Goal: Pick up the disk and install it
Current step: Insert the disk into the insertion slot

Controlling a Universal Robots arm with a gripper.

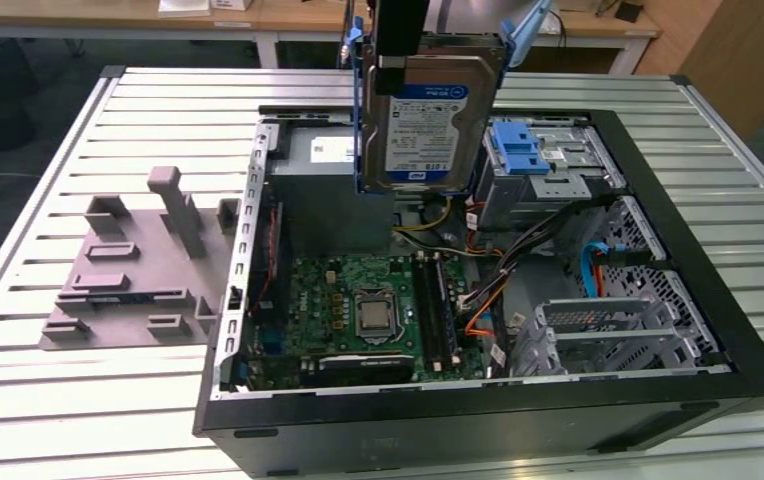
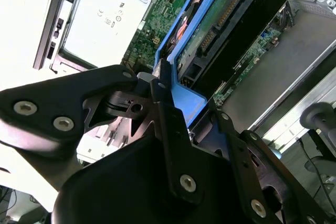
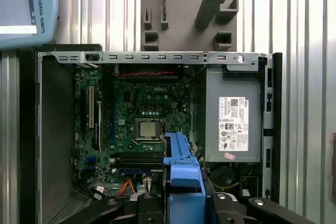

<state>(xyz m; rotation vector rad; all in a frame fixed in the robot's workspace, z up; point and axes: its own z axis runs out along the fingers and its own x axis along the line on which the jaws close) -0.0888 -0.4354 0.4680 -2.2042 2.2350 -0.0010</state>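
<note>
Gripper (image 2: pixel 186 103) clamps one disk (image 1: pixel 429 120) upright above one open computer case (image 1: pixel 489 412).

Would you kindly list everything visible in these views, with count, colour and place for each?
disk: one, silver with a white-and-blue label, in a blue carrier, held upright above the open case.
computer case: one, black, lying open on the table.
motherboard: one, green, on the case floor.
power supply: one, grey box with a white sticker, inside the case beside the motherboard.
blue clip: one, blue, on the drive bay to the exterior view's right of the disk.
fixture plate: one, grey, on the table to the exterior view's left of the case.
table: one, silvery, slatted, under everything.
gripper: one, black, fingers shut on the disk's blue carrier.
</note>
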